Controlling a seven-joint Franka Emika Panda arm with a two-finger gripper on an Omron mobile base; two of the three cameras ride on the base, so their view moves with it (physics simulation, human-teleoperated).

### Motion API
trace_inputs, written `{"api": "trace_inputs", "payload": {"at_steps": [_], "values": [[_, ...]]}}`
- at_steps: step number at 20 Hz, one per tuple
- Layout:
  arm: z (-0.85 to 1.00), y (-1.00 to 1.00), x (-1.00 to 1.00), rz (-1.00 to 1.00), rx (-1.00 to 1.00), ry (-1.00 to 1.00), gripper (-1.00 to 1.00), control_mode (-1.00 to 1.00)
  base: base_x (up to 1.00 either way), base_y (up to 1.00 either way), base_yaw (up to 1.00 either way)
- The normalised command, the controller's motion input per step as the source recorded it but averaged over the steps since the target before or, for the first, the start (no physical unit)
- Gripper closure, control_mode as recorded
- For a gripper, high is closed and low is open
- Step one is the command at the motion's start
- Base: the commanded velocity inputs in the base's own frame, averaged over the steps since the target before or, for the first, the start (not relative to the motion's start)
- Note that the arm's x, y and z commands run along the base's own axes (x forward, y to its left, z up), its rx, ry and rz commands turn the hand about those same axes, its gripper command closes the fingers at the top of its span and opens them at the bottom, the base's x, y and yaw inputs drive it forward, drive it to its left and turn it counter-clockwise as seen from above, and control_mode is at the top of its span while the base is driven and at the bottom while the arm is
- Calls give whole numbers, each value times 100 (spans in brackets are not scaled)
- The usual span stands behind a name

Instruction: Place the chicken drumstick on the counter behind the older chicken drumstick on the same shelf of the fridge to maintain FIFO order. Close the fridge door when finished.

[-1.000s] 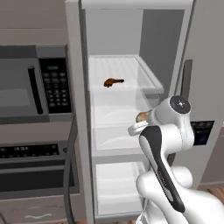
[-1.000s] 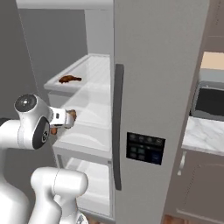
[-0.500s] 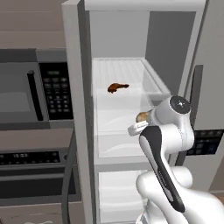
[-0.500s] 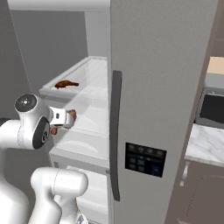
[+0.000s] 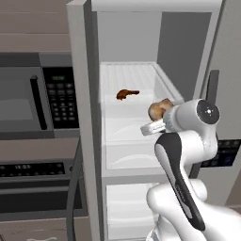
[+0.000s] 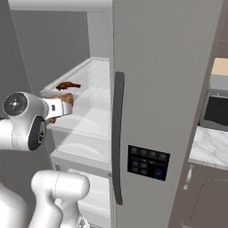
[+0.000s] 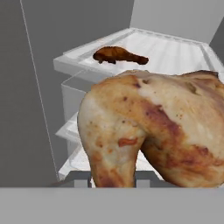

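My gripper (image 6: 61, 105) is shut on the plump golden-tan chicken drumstick (image 5: 160, 108), held in front of the open fridge at the height of the upper shelf. In the hand view the chicken drumstick (image 7: 153, 135) is large and close, and it hides most of the fingers. The slim dark reddish-brown older chicken drumstick (image 5: 126, 93) lies near the front left of the pale shelf (image 5: 141, 77), beyond and left of my gripper. The older chicken drumstick (image 7: 119, 55) rests on the shelf (image 7: 179, 50), with bare shelf behind it. The fridge door (image 5: 81, 108) stands open, edge-on at the left.
The fridge's shut right door (image 6: 164, 89) carries a dark handle and a black dispenser panel (image 6: 148, 162). A microwave (image 5: 28, 96) and an oven (image 5: 33, 188) are built in left of the fridge. The marble counter (image 6: 209, 149) lies at the right. Lower shelves and drawers sit below.
The base has driven closer to the fridge, so the shelf and older drumstick look larger and nearer. The arm has risen with the drumstick still gripped.
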Motion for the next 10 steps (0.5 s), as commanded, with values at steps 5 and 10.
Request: {"api": "trace_inputs", "payload": {"at_steps": [5, 10], "values": [[91, 0, 0, 1, -2, -12, 100, -100, 0, 0, 0], [56, 0, 25, 0, 0, -3, 100, -100, 0, 0, 0]]}}
